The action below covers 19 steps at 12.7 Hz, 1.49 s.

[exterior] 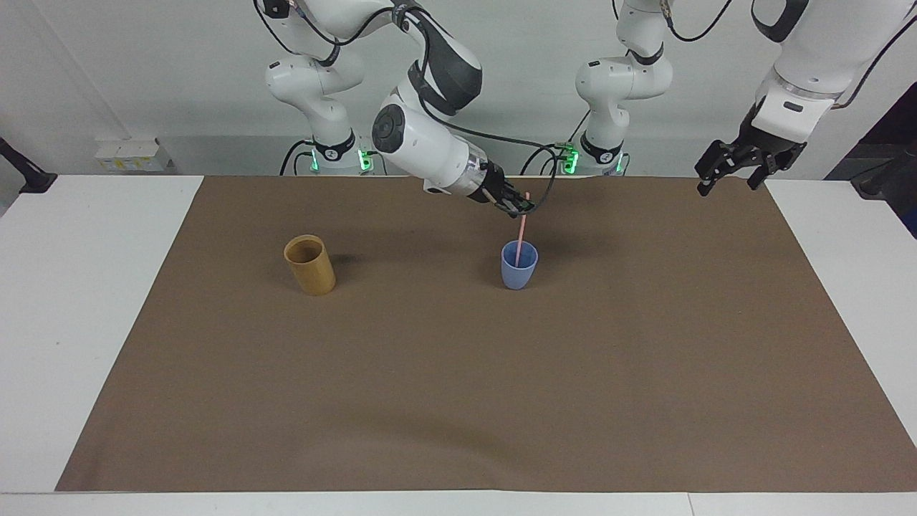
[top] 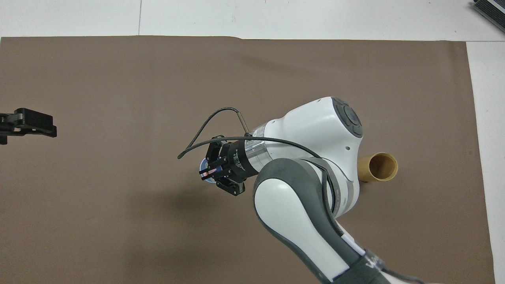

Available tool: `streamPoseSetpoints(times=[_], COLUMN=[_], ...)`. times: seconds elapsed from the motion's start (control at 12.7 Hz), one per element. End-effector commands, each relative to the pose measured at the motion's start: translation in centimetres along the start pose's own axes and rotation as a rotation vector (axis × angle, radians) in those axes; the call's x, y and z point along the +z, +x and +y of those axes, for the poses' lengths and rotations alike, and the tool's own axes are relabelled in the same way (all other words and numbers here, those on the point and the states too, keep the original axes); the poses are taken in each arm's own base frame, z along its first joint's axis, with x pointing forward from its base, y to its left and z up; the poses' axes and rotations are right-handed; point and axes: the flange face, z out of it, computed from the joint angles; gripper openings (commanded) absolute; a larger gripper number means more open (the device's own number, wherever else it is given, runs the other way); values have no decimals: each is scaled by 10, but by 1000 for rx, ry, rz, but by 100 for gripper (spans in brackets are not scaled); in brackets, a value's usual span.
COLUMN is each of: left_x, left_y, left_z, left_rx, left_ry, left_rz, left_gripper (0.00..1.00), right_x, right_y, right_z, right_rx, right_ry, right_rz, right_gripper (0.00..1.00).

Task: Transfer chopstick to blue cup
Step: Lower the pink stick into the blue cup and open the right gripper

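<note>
Over the mat, toward the left arm's end, the left gripper hangs idle w/ fingers spread, nothing in them; that arm waits. Over the mid mat, the right gripper is clamped on the top end of the chopstick, tips pinched together on it. Stick hangs nearly upright, slight tilt, its lower end inside the mouth of the blue cup; whether the tip touches the cup's bottom can't be told, prob. not quite. Handling, as a judgement: stick is thin, stiff, v. light, likely smooth, so it can swivel or slip in a two-finger pinch; a hold near the top end, as now, lets the long free part go in first and keeps the fingers clear of the rim. Cup looks small and light w/ a narrow base, so a sideways push from the stick could tip it; once let go, the stick, much taller than the cup, will lean on the rim. Tan cup stands about level with the blue one, well apart, toward the right arm's end.
</note>
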Motion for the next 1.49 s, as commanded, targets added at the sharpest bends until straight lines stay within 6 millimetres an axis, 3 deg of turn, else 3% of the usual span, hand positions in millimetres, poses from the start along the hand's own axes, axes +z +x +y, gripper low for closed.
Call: streamPoseSetpoints(times=[0.0,0.08,0.24,0.55,0.79,1.02,1.26,1.41], left_x=[-3,-4,-4,-3,-3,-3,-4,-3], left_y=[-5,-6,-6,-6,-6,-6,-6,-5], left_z=[-3,-3,-2,-2,-2,-2,-3,-3], left_rx=[-7,-7,-5,-5,-5,-5,-7,-7], left_ry=[2,2,2,2,2,2,2,2], left_rz=[-4,-3,-3,-4,-4,-4,-3,-4], left_gripper=[100,100,100,100,100,100,100,100], right_x=[4,3,3,0,-4,-12,-26,-51], right_y=[6,5,5,5,1,1,14,30], right_z=[3,2,2,-3,-5,-3,-4,-8], right_rx=[-9,-9,-5,-7,-35,-103,-196,-249], right_ry=[17,20,22,40,47,31,15,16], right_rz=[-12,-12,-13,-9,2,102,239,365], right_gripper=[17,43,63,88,99,100,100,100])
